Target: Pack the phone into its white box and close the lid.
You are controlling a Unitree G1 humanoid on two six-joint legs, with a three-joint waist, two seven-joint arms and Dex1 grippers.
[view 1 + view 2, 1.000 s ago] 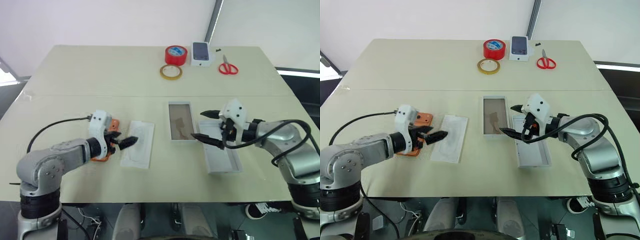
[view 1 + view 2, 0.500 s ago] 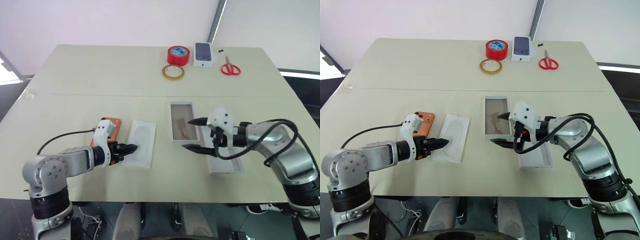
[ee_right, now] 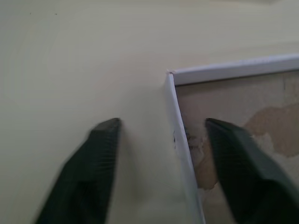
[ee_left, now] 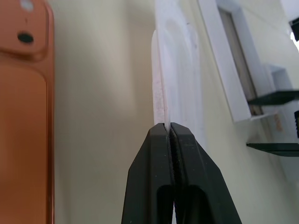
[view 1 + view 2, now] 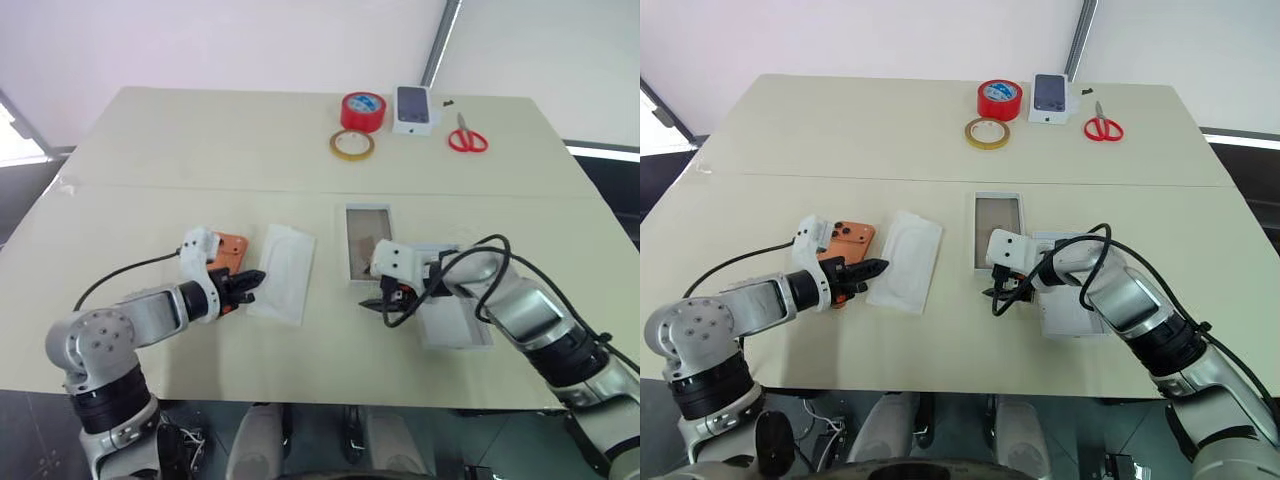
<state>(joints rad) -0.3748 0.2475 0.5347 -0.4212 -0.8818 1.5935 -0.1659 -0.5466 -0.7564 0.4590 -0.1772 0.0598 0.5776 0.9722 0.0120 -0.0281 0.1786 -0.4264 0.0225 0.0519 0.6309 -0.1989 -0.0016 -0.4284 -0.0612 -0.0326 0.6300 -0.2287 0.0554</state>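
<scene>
1. The table (image 5: 200,140), broad, matte and cream, carries everything; places here are given from the white box (image 5: 367,245); judged from the layout, the step in hand is readying the tray and the insert, with the phone not yet packed.
2. The lid (image 5: 455,322), a plain white cardboard rectangle lying inner face up, sits just beside the white box on the right arm's side.
3. The flat white insert (image 5: 283,272), thin with a rounded recess, lies near the white box on the left arm's side; the left gripper (image 4: 168,130) has its black fingers pressed together, pinching the insert's edge.
4. The white box, shallow with a brownish mottled floor, sits mid-table; the right gripper (image 3: 161,140) is spread, one finger inside and one outside a side wall near its corner.
5. The phone (image 5: 847,243), slim, orange and round-cornered, lies camera side up beyond the insert from the white box; the next move likely calls for steadying the tray.
</scene>
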